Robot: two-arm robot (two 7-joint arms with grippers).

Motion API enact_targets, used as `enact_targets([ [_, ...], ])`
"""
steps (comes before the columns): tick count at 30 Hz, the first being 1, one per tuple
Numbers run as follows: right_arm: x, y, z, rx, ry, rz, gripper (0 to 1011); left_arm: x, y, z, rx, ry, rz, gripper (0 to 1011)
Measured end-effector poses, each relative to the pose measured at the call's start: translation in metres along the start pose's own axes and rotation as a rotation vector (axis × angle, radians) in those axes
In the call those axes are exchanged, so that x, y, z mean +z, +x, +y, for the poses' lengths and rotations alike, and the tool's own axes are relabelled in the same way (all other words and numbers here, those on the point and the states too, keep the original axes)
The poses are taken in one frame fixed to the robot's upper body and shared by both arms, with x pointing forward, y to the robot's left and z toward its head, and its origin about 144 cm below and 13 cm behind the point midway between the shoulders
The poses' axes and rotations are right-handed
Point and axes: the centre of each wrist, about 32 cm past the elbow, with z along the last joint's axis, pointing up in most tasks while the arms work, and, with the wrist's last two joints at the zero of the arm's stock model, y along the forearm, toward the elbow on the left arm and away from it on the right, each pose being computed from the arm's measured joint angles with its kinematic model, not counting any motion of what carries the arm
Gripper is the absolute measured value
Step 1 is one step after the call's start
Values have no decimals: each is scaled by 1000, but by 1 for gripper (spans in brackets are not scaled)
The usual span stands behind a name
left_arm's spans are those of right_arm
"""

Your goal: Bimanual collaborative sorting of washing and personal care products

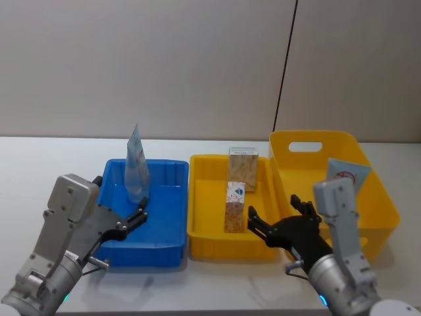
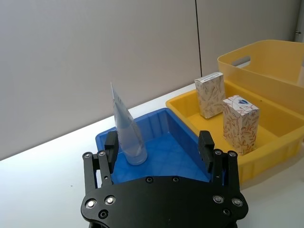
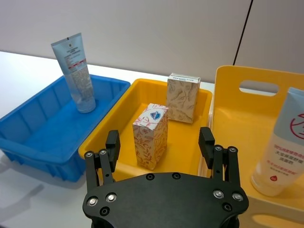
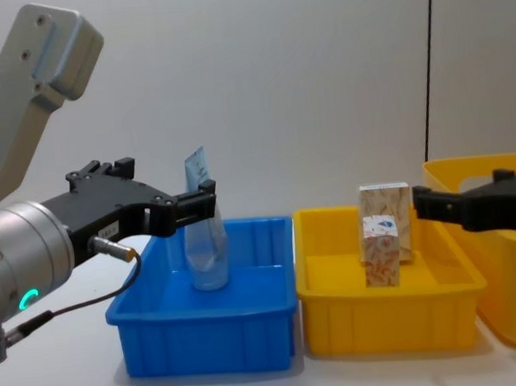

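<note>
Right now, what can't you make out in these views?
- Clear tube in the blue tray: chest view, a left gripper finger crosses it.
- White tube in the deep yellow bin: head view, the right gripper wrist hides its base; right wrist view, frame edge cuts it.
- Print on front carton and rear carton in the shallow yellow tray: too small in every view.

left arm point(image 4: 33, 59): grey housing, silver wrist — teal light | left gripper point(image 2: 159, 145): black, silver screws
</note>
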Motion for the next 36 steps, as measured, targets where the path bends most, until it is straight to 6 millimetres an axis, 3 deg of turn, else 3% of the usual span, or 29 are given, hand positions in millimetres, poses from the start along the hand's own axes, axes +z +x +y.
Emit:
enact_targets([
  [12,3,-18,35,-48,-69,7,1003,0,0,0,-1,0,0,1001],
  [36,-5,-43,85,-95,-156,19,1004,0,0,0,-1,0,0,1001],
])
